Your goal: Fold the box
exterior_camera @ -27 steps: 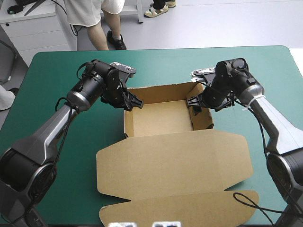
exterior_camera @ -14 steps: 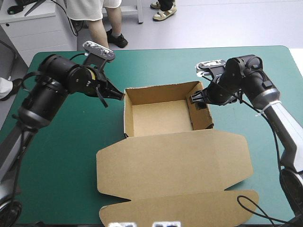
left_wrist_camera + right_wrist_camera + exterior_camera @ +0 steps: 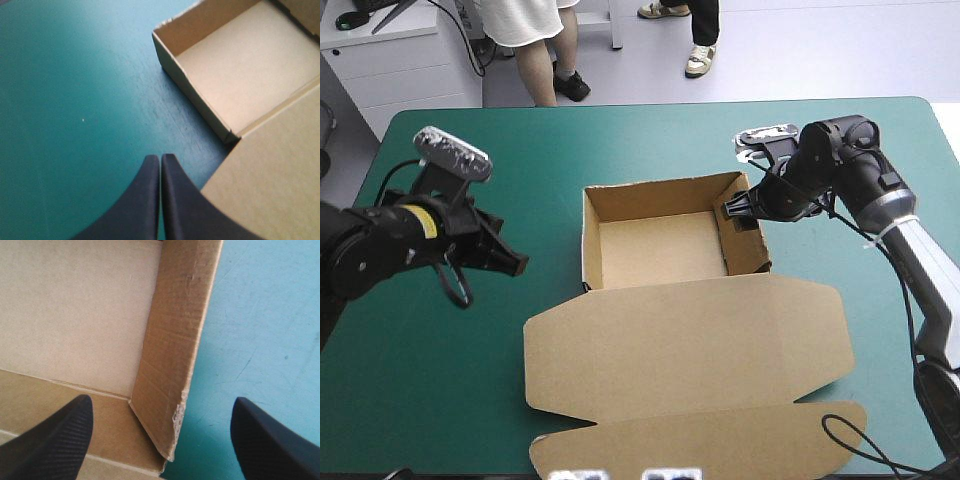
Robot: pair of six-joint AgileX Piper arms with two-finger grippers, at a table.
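Box: the brown box of cut corrugated board (image 3: 660,248) sits mid-worktop as an open tray with all four walls up. Its broad lid (image 3: 690,345) lies flat toward the near edge, on the teal-green cover (image 3: 650,140).
Left tool: the black, fin-fingered left tool (image 3: 512,264) has its fingers pressed together into one point and is empty. It hangs over bare cover, well apart from the tray's left wall.
Right tool: the matching right tool (image 3: 732,210) is spread wide with nothing in it. It stands astride the tray's right wall (image 3: 175,340) near the corner by the lid, one finger inside and one outside. Neither finger seems to touch the board.
Risk, snagging: if this tool pulls away sideways rather than upward, the inner finger could likely hook the wall and splay it outward, undoing the tuck.
Risk, sliding: nothing steadies the box, so any such catch would probably drag the light tray across the cover.
Risk, crushing: a squeeze here would land on the wall's top edge, which is already frayed at the corner (image 3: 177,415), and could crease it.
Risk, lid: it lies loose and would swing with the tray.
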